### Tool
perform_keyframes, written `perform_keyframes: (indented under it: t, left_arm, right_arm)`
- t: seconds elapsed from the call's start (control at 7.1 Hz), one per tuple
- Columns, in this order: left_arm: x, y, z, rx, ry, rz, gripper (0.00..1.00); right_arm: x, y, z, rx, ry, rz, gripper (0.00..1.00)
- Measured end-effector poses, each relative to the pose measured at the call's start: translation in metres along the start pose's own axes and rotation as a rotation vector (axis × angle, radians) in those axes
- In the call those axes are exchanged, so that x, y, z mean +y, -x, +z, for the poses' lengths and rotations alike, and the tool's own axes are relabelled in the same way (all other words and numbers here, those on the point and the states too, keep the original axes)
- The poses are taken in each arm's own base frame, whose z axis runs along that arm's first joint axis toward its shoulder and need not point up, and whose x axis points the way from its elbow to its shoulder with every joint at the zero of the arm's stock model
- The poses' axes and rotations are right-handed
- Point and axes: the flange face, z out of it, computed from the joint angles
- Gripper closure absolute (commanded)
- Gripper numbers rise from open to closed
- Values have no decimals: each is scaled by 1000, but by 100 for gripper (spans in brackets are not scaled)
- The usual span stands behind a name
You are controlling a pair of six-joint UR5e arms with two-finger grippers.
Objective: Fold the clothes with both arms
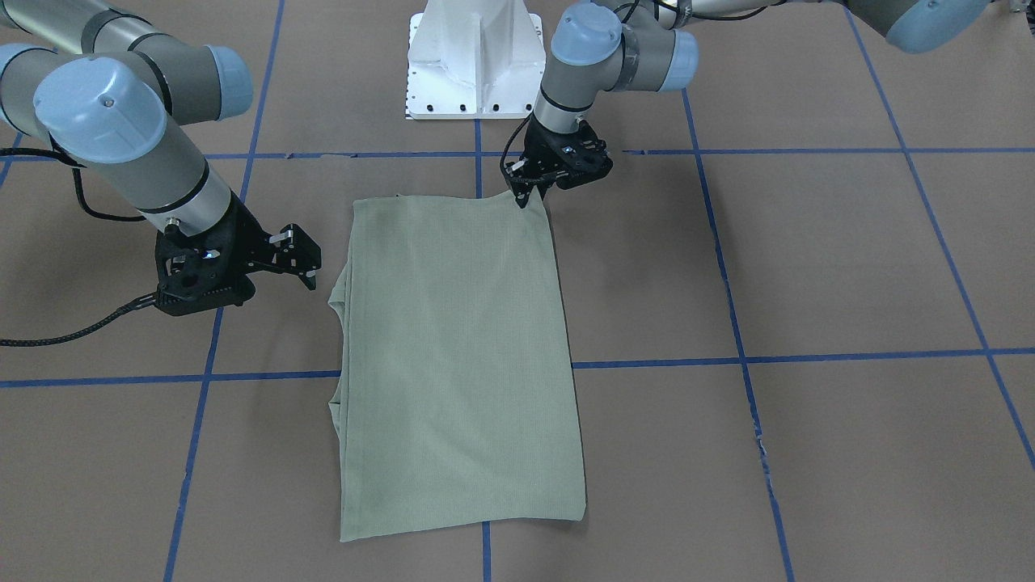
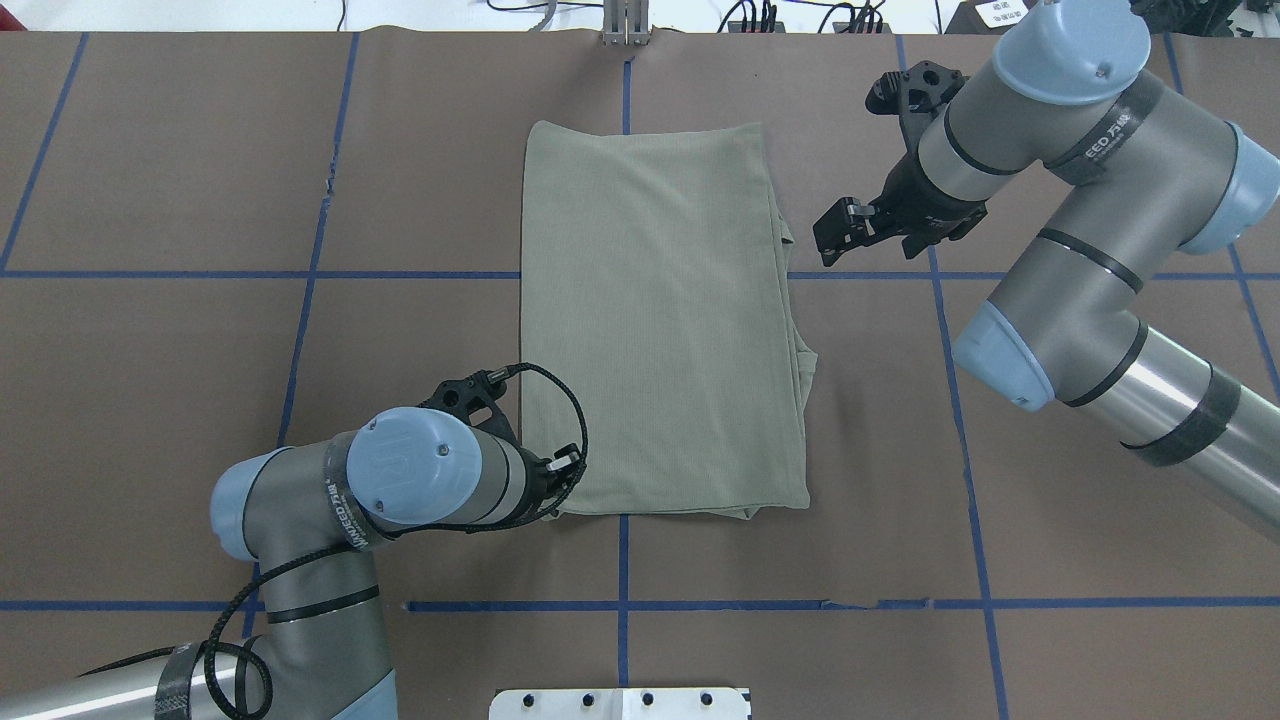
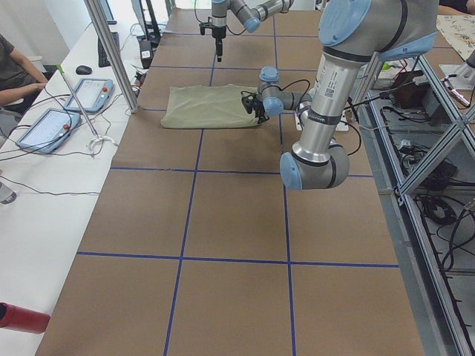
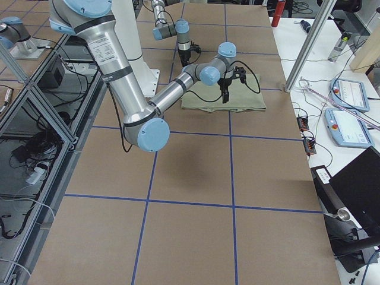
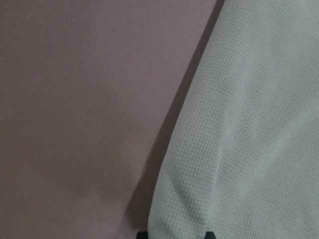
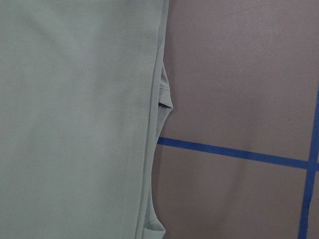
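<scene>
A corner of the folded pale sage-green knit shirt [image 1: 461, 347] lies at the left gripper [image 1: 525, 197], fingers partly open. The right gripper [image 1: 310, 259] is held spread and empty just beside the opposite edge.

The left gripper [image 1: 525, 194] sits at a corner of the shirt [image 1: 457, 364]. Its fingertips [image 5: 141, 235] are hidden by the wrist of the left arm [image 2: 420, 480] in the overhead view but show apart at the bottom edge of the left wrist view. The gripper is partly open. Shirt sleeves, neck and label are concealed within the folds. Both side views show this gripper small.
</scene>
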Motion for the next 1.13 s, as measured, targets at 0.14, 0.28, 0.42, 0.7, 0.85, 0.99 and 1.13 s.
perform_keyframes:
  t: [0.14,0.28,0.42,0.7,0.85,0.99,1.13]
  left_arm:
    - [2,-1,0,1,3,1,58]
    - [4,-1,0,2,5,3,58]
    - [7,-2,-1,4,9,4,75]
    - [7,-3,-1,5,9,-1,100]
    - [6,-3,-1,6,8,-3,100]
    - [5,-3,-2,7,6,-4,100]
    - [4,-4,-5,11,6,-4,100]
  right_arm:
    - [0,-1,1,1,1,1,0]
    - [0,-1,2,3,2,2,0]
    - [-1,-1,2,3,2,2,0]
    - [-1,-3,2,4,2,6,0]
    - [1,-4,1,2,1,22,0]
    - [6,-2,-3,-6,-1,55,0]
    - [22,6,-3,-20,4,106,0]
